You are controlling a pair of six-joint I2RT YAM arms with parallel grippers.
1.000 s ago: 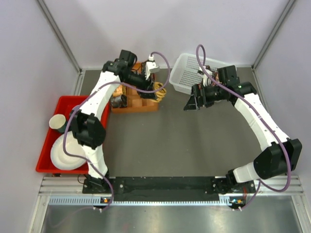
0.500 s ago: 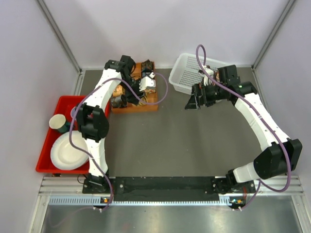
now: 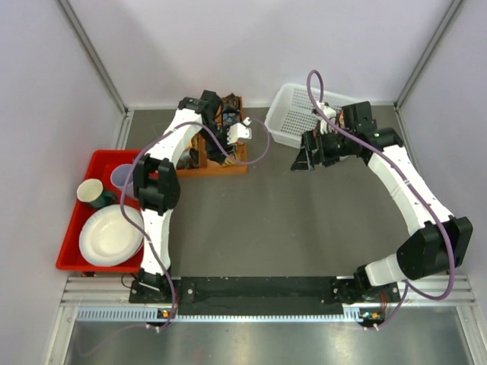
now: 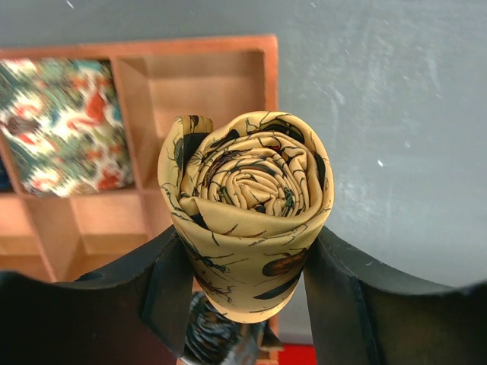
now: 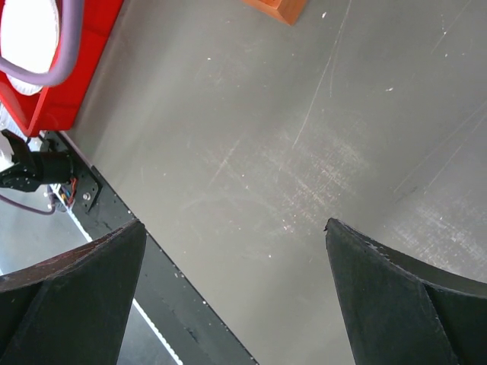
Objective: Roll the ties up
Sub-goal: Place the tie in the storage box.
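The rolled golden tie (image 4: 247, 205), gripped in the left jaws, has been brought over the tray (image 4: 194, 46), so stowing is judged next; the right jaws are held open.

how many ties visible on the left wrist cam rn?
3. Golden-yellow rolled tie held in the left gripper; multicoloured tie in an upper-left compartment of the tray; dark roll just below the held one, mostly hidden. More may be hidden.

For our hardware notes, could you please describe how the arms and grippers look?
The left arm and right arm have white links, black joints and a looping purple cable each. The left gripper and right gripper have broad black fingers.
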